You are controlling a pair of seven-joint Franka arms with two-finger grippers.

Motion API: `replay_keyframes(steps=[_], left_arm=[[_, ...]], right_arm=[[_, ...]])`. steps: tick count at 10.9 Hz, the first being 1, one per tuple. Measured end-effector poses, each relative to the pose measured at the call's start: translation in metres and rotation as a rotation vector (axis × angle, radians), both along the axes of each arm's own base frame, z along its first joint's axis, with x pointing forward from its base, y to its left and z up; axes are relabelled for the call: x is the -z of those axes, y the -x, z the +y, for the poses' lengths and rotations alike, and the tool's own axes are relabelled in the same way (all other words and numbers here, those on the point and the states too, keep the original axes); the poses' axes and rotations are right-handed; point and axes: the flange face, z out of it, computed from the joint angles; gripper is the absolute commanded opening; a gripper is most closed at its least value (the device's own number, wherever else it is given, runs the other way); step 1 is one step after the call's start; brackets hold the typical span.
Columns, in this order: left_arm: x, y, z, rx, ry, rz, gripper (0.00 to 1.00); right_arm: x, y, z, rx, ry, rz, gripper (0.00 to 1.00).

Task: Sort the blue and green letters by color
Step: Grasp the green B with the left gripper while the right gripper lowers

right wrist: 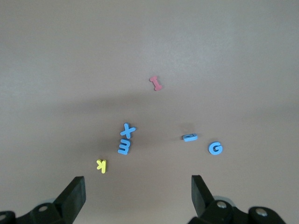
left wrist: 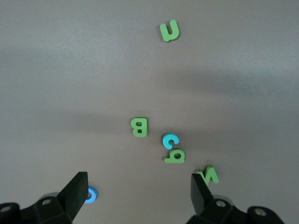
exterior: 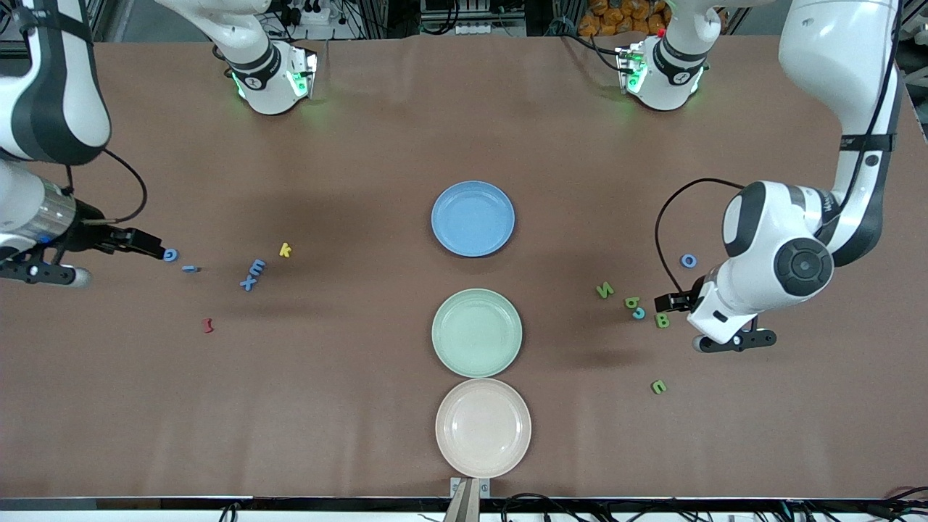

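Risk is sitting in the tight cluster toward the left arm's end from the green plate (exterior: pixel 476 333): the green letters (left wrist: pixel 139 127) are crowding one blue letter (left wrist: pixel 170 141), so a wrong grab is likely. Left gripper (left wrist: pixel 138 191) is hovering there, jaws apart. Right gripper (right wrist: pixel 138 193), jaws apart, is hanging by the blue letters (right wrist: pixel 125 139), with open table (exterior: pixel 348 406) all round. Plates are lying empty.

Green N (left wrist: pixel 208 174) partly hidden by left tool (left wrist: pixel 139 191)
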Motion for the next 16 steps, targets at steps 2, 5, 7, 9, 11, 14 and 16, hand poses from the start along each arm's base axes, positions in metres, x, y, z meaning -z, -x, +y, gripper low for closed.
replay_keyframes(steps=[2, 5, 7, 9, 11, 14, 16], left_arm=[[0.027, -0.008, 0.01, -0.039, 0.008, -0.02, 0.9], [0.072, -0.016, 0.023, -0.062, 0.023, -0.038, 0.82], [0.081, -0.015, 0.02, -0.059, 0.024, -0.03, 0.79], [0.091, -0.012, 0.02, -0.057, 0.027, -0.032, 0.77], [0.107, -0.006, 0.018, -0.055, 0.029, -0.027, 0.74], [0.113, -0.002, 0.017, -0.053, 0.029, -0.019, 0.71], [0.115, -0.001, 0.017, -0.052, 0.028, -0.014, 0.69]], right_arm=[[0.032, -0.008, -0.001, 0.069, 0.001, 0.028, 1.0], [0.099, -0.018, 0.008, 0.277, -0.016, 0.001, 1.0], [0.144, -0.015, 0.018, 0.411, -0.022, -0.019, 1.0], [0.176, -0.007, 0.03, 0.506, -0.019, -0.002, 1.0], [0.194, 0.003, 0.031, 0.567, -0.017, -0.011, 1.0], [0.232, 0.032, 0.032, 0.601, -0.022, -0.069, 1.0], [0.241, 0.041, 0.033, 0.607, -0.019, -0.062, 1.0]])
